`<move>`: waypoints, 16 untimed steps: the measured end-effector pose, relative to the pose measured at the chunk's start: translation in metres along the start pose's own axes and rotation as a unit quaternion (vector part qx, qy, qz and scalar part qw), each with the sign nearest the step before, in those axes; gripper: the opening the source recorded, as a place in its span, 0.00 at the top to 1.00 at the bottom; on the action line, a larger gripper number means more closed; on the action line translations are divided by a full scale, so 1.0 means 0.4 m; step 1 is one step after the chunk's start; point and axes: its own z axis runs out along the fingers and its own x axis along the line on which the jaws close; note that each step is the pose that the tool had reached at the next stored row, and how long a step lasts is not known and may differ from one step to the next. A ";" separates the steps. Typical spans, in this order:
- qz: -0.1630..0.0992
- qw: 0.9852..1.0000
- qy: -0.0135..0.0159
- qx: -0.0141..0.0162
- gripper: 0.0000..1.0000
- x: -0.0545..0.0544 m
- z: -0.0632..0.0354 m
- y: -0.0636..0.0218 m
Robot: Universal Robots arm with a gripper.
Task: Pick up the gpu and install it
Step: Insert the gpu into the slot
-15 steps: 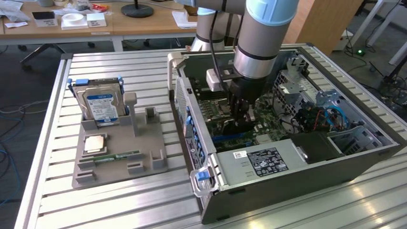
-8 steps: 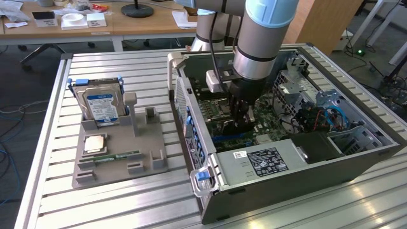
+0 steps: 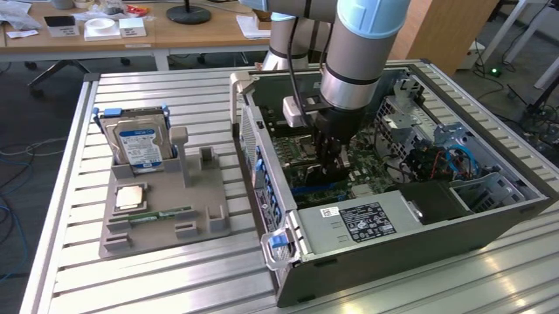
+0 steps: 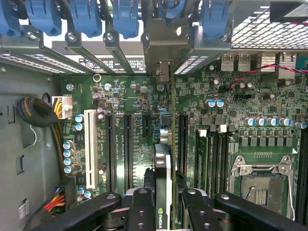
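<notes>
The gpu (image 4: 162,163) is picked up: the claw (image 4: 166,197) is clamped on it, holding it on edge over the green board (image 4: 144,96) inside the computer case (image 3: 393,261) on the desk (image 3: 157,281), not pushed in yet, I think.

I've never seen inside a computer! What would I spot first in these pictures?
The big robot arm pokes down into the open computer case, its tool gripping the gpu on edge above the green motherboard. On the exterior view's left, a silver hard drive with a blue label stands upright in a grey holder.
</notes>
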 end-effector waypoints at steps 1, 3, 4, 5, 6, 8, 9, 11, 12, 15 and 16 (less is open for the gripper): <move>0.000 1.000 0.000 0.000 0.73 0.000 0.000 0.000; 0.000 1.000 0.000 0.000 0.73 0.000 0.000 0.000; 0.000 1.000 0.000 0.000 0.73 0.000 0.000 0.000; 0.000 1.000 0.000 0.000 0.73 0.000 0.000 0.000; 0.000 1.000 0.000 0.000 0.73 0.000 0.000 0.000; 0.000 1.000 0.000 0.000 0.73 0.000 -0.004 0.000; 0.000 1.000 0.000 0.000 0.73 0.000 -0.007 0.000; 0.000 1.000 0.000 0.000 0.73 0.000 -0.008 0.000; 0.000 1.000 0.000 0.000 0.73 0.000 -0.008 0.000; 0.001 1.000 0.000 0.000 0.73 0.001 -0.007 0.000; 0.001 1.000 0.000 0.000 0.73 0.001 -0.007 0.000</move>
